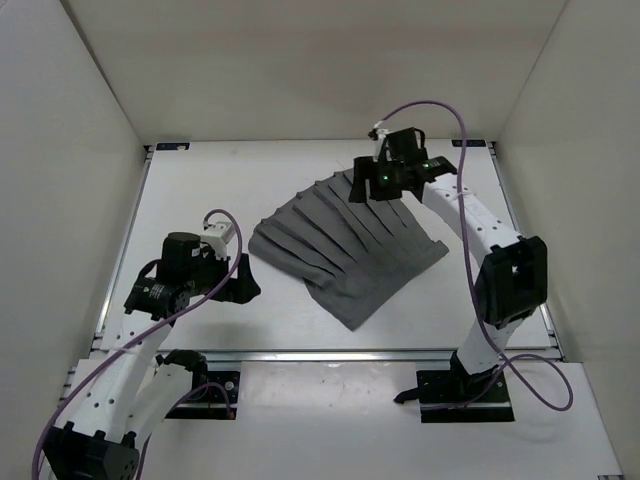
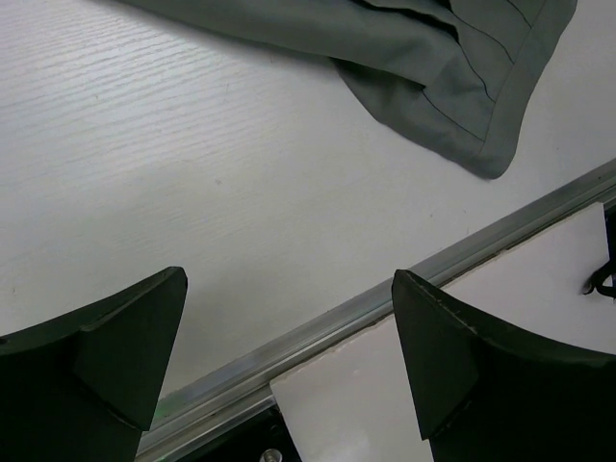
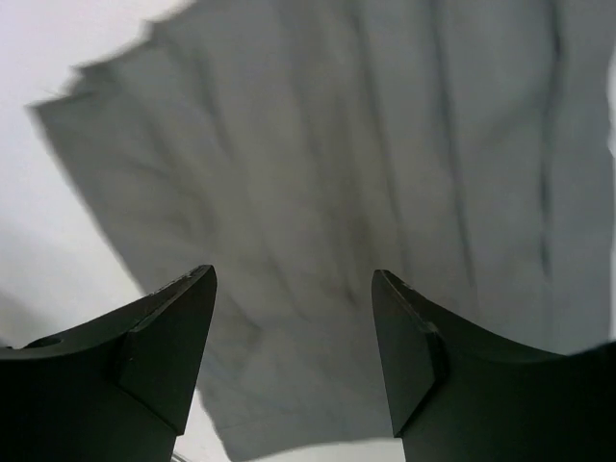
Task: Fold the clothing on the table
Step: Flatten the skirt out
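3 plain white matte wall panels close the space in: a back wall (image 1: 320, 70), a left wall (image 1: 60, 220) and a right wall (image 1: 585, 200), each leaning outward toward the edges of the overhead view. They meet the flat white rectangular table (image 1: 200, 190), which is edged by a thin silver metal rail (image 1: 330, 353). Small black corner brackets (image 1: 172, 147) sit at its 2 far corners. A white board ledge (image 1: 320, 400) lies on the near side of the rail. The light is even and diffuse, with soft shadows.

White surrounding walls (image 1: 70, 120), white front ledge (image 1: 330, 400)
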Available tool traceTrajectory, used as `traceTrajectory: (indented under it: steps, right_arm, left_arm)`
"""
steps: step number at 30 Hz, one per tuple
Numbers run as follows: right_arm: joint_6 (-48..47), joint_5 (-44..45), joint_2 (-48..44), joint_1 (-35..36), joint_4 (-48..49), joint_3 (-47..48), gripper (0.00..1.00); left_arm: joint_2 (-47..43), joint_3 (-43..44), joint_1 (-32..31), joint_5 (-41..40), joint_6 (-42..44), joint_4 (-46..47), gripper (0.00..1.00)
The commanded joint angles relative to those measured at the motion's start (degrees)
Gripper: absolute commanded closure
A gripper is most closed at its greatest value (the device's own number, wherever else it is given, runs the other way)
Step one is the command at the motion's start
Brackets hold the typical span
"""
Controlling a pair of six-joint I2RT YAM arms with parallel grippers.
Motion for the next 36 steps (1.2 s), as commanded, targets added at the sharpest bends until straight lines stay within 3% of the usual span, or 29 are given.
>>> traceTrajectory:
  steps: [1,4,7,11,16,19,22,28,30,32,34,36]
  right_arm:
    - [0.33,8.33,-2.81,-0.85,2.15,-7.06,0.37]
    - [4.54,6.95,-3.16,-5.32,4.24,-17.33,0.39]
    - [6.4,5.0,-4.74,-6.13,9.25,-24.63,0.39]
    - [7.19,6.41,-4.92,-3.58,11.55,-29.39,0.39]
    - [9.38,6.32,-4.05,1.59,13.75,-35.2,0.39]
    - [12.1,4.3,-3.08,6.24,15.76,-36.96,0.39]
    - [16.23,0.27,-1.24,11.52,19.8,-37.14,0.4]
    - [15.54,-0.98,4.83,17.34,18.94,-25.02,0.39]
    - [13.26,-0.97,3.08,16.73,17.63,-23.87,0.38]
    - [12.64,-0.63,-2.87,15.15,18.58,-24.74,0.38]
    - [12.82,0.52,-8.51,12.87,19.82,-28.94,0.37]
    - [12.21,3.58,-14.48,10.68,18.42,-31.32,0.35]
  left_arm:
    - [-2.45,-1.64,1.12,2.3,0.2,2.0,0.01]
    - [-3.95,-1.83,-0.63,4.68,0.74,3.49,0.01]
    - [-4.21,-2.36,-1.51,4.42,0.38,3.93,0.14]
    - [-4.48,-4.54,-1.78,5.4,-0.92,6.12,0.21]
    - [-5.71,-11.39,-4.94,5.3,-11.99,18.5,0.33]
    - [-4.83,-13.42,-7.23,5.31,-14.2,21.6,0.37]
    - [-6.32,-14.04,-4.25,5.22,-15.0,22.21,0.36]
    - [-5.71,-14.4,-4.59,-0.31,-14.38,18.44,0.39]
    - [-4.31,-15.01,-5.64,-4.52,-18.05,17.74,0.46]
    - [-4.13,-16.67,-5.82,-4.89,-21.67,19.22,0.63]
    - [-5.09,-21.66,-5.65,-5.5,-26.58,22.99,0.67]
    - [-6.58,-25.11,-6.43,-7.69,-29.13,24.67,0.61]
